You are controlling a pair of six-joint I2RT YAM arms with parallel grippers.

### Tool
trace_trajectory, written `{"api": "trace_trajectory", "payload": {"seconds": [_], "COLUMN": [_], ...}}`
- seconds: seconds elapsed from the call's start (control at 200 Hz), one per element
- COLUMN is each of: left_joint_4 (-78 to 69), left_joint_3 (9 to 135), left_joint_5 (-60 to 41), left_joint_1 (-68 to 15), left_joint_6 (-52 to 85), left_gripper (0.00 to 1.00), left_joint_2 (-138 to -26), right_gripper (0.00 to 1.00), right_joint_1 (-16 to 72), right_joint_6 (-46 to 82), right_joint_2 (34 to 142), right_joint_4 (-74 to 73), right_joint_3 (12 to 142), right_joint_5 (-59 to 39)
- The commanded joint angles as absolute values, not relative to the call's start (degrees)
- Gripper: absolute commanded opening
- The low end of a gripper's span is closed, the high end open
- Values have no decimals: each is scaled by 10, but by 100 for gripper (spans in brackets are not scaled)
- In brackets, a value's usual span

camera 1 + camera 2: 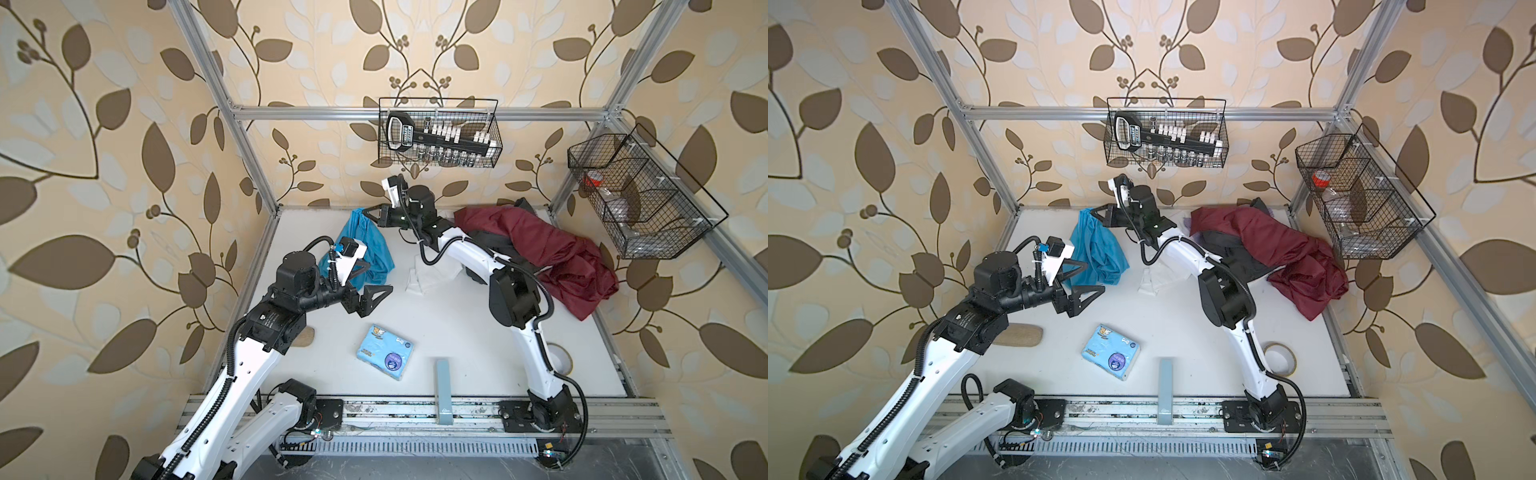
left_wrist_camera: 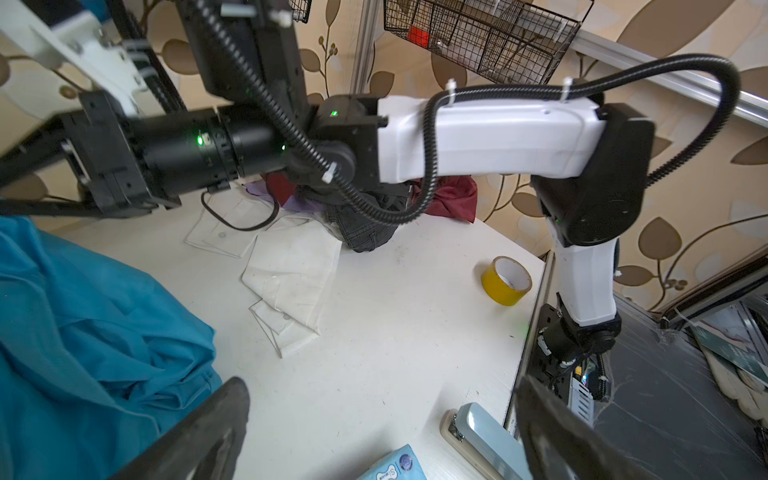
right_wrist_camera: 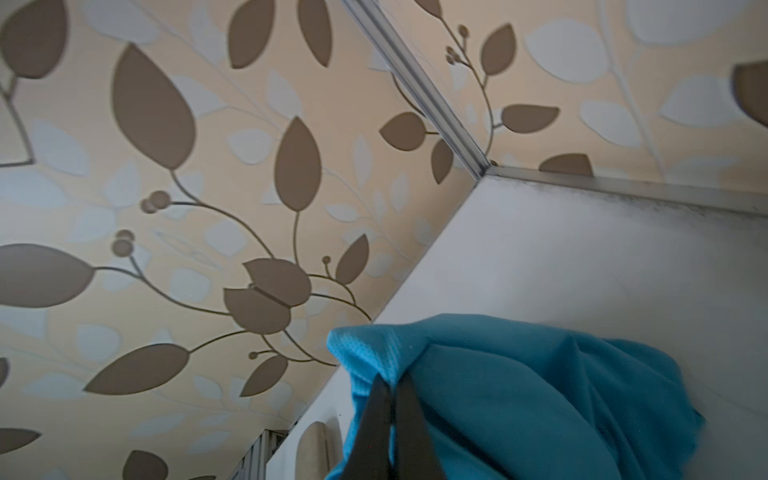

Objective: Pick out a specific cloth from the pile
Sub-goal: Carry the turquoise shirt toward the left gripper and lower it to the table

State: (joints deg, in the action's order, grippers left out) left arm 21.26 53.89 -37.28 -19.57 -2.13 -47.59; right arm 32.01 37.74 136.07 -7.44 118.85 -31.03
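Observation:
The turquoise cloth (image 1: 368,245) (image 1: 1098,251) lies at the table's back left, apart from the pile. One end of it is pinched up by my right gripper (image 1: 366,212) (image 1: 1095,212), which has reached across the middle. The right wrist view shows that gripper (image 3: 392,379) shut on a fold of the cloth (image 3: 519,395). My left gripper (image 1: 380,276) (image 1: 1094,276) (image 2: 382,386) hovers open at the cloth's near edge, holding nothing, with the cloth (image 2: 83,332) beside one finger. The pile (image 1: 552,249) (image 1: 1287,245) of maroon and dark grey garments sits back right.
A white shirt (image 1: 428,276) (image 2: 291,270) lies flat mid-table under the right arm. Nearer the front are a blue tissue pack (image 1: 384,353), a pale blue stapler (image 1: 444,390) and a tape roll (image 2: 506,280). Wire baskets (image 1: 440,133) (image 1: 640,195) hang on the walls.

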Motion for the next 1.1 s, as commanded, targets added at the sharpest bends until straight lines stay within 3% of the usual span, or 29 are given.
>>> {"api": "trace_trajectory", "payload": {"seconds": [0.0, 0.165, 0.25, 0.335, 0.435, 0.64, 0.77, 1.095], "left_joint_4": [194, 192, 192, 192, 192, 194, 193, 190], "left_joint_3": [538, 536, 536, 536, 536, 537, 537, 538], "left_joint_5": [-384, -379, -379, -379, -378, -376, -376, -374], "left_joint_1": [-203, -204, -204, -205, -205, -206, -206, -206], "left_joint_6": [-22, -25, -25, -25, -25, -24, -25, -27], "left_gripper": [99, 99, 99, 99, 99, 99, 99, 99], "left_joint_2": [-469, -471, -474, -476, -480, -483, -485, -497], "right_gripper": [0, 0, 6, 16, 36, 56, 61, 59], "right_joint_1": [315, 331, 343, 353, 366, 381, 376, 389], "right_joint_6": [334, 274, 235, 211, 193, 190, 195, 226], "right_joint_2": [1394, 1416, 1420, 1429, 1445, 1483, 1514, 1580], "right_joint_4": [-1, 87, 139, 176, 211, 256, 289, 275], "right_joint_3": [1221, 1231, 1232, 1231, 1231, 1245, 1282, 1356], "right_joint_5": [-302, -253, -204, -178, -169, -85, -39, -138]}}
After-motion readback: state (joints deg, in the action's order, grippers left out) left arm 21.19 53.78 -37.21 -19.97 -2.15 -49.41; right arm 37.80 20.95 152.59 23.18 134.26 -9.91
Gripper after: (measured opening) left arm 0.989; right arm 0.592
